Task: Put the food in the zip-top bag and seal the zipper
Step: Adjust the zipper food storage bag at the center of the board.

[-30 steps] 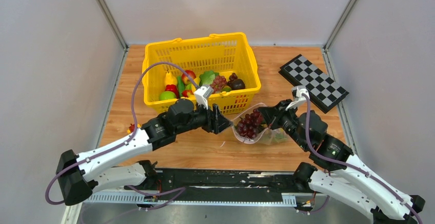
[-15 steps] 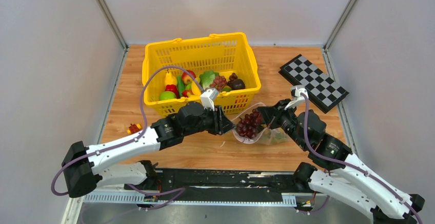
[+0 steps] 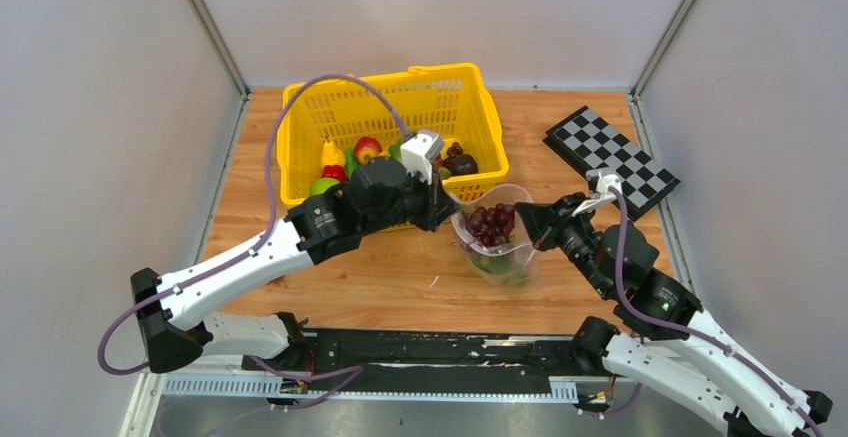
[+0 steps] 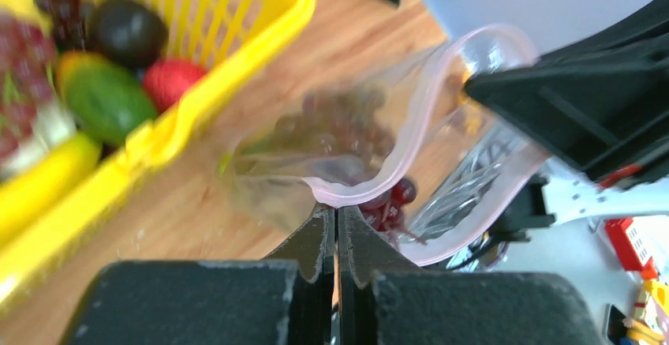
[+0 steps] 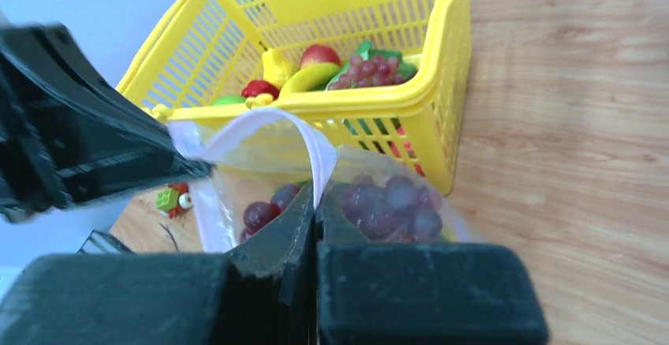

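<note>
I see the left gripper [image 4: 337,217] and right gripper [image 5: 314,203], jaws clamped on opposite rims of the zip-top bag [image 3: 512,247], grapes [image 3: 490,225] inside.

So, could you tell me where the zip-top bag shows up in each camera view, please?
Top external: the zip-top bag is just right of centre, below the yellow basket.
Left wrist: bag in the centre; basket upper left.
Right wrist: bag lower centre-left, under the basket.
Shared landmark: the yellow basket.

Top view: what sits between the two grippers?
Top view: the zip-top bag, mouth open, purple grapes inside; left gripper and right gripper each pinch its rim.
</note>
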`<state>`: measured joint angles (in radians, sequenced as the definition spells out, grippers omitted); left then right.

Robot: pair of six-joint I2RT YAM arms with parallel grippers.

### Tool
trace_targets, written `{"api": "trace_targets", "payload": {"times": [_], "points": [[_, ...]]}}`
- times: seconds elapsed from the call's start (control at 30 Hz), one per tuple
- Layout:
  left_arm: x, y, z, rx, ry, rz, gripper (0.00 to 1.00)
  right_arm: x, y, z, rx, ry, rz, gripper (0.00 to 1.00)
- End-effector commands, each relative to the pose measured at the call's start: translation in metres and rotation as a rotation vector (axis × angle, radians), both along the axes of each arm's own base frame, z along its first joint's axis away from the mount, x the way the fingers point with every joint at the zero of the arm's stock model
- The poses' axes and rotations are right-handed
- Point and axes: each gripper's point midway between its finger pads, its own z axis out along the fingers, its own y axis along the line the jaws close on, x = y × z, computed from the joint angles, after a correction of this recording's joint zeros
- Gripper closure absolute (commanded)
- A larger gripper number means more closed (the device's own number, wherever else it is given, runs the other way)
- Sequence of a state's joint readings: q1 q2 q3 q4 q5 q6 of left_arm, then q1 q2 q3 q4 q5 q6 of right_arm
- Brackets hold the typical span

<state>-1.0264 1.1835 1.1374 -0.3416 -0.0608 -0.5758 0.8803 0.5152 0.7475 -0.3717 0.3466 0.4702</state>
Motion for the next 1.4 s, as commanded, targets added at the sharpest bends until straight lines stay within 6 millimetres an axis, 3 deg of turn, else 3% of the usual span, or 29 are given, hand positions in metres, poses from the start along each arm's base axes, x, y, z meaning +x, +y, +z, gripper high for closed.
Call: {"api": "trace_targets", "payload": {"times": [0.0,0.1,0.2,0.27,0.3,0.37,0.43,0.53,0.6,0.67,0.77,0.83,0.9,0.97,1.07,1.13,1.2,1.37], "points": [[0.010,-0.013,0.072,-0.022,-0.171,-0.064,1.00,0.003,-0.029,0.028,-0.046,-0.094,-0.097,0.98],[0.017,-0.023,0.054,0.078,-0.139,-0.088,1.00,0.004,-0.036,0.012,-0.164,-0.081,-0.105,0.98],[0.010,-0.040,0.032,0.091,-0.066,-0.157,1.00,0.003,-0.044,0.003,-0.216,-0.018,-0.133,1.00],[0.004,-0.044,0.037,0.059,-0.052,-0.183,1.00,0.001,-0.046,0.011,-0.192,-0.038,-0.131,1.00],[0.003,-0.043,0.042,0.048,-0.056,-0.185,1.00,-0.004,-0.038,0.022,-0.179,-0.096,-0.065,0.99],[0.003,-0.038,0.034,0.078,-0.063,-0.180,1.00,-0.008,-0.034,0.031,-0.177,-0.133,-0.025,0.98],[0.014,-0.029,-0.009,0.234,-0.023,-0.149,1.00,-0.007,-0.027,0.022,-0.269,-0.107,0.020,0.96],[0.011,-0.022,-0.065,0.385,0.071,-0.161,1.00,-0.003,-0.003,-0.021,-0.429,0.031,0.119,1.00],[0.009,-0.020,-0.092,0.408,0.107,-0.152,1.00,0.006,-0.001,-0.051,-0.500,0.151,0.082,1.00],[0.004,-0.015,-0.111,0.422,0.135,-0.151,1.00,0.012,-0.013,-0.068,-0.549,0.210,-0.003,1.00],[-0.017,-0.006,-0.127,0.458,0.180,-0.219,1.00,0.016,-0.028,-0.072,-0.569,0.211,-0.081,1.00],[-0.030,-0.002,-0.120,0.465,0.196,-0.283,1.00,0.016,-0.020,-0.066,-0.547,0.155,-0.033,0.99],[-0.031,0.004,-0.098,0.466,0.163,-0.290,1.00,0.014,-0.019,-0.066,-0.550,0.156,-0.013,0.99],[-0.023,0.009,-0.057,0.416,0.075,-0.243,1.00,0.009,-0.013,-0.063,-0.549,0.163,0.030,1.00],[-0.022,0.006,0.012,0.268,-0.038,-0.236,1.00,-0.008,0.017,-0.051,-0.456,0.077,0.229,1.00],[-0.028,0.005,0.037,0.202,-0.068,-0.259,1.00,-0.021,0.035,-0.039,-0.369,0.017,0.340,0.99],[-0.031,0.005,0.042,0.189,-0.083,-0.273,1.00,-0.022,0.033,-0.032,-0.325,0.007,0.320,0.99],[-0.017,0.011,0.026,0.224,-0.079,-0.187,1.00,-0.008,0.004,-0.017,-0.270,-0.001,0.123,1.00]]}}
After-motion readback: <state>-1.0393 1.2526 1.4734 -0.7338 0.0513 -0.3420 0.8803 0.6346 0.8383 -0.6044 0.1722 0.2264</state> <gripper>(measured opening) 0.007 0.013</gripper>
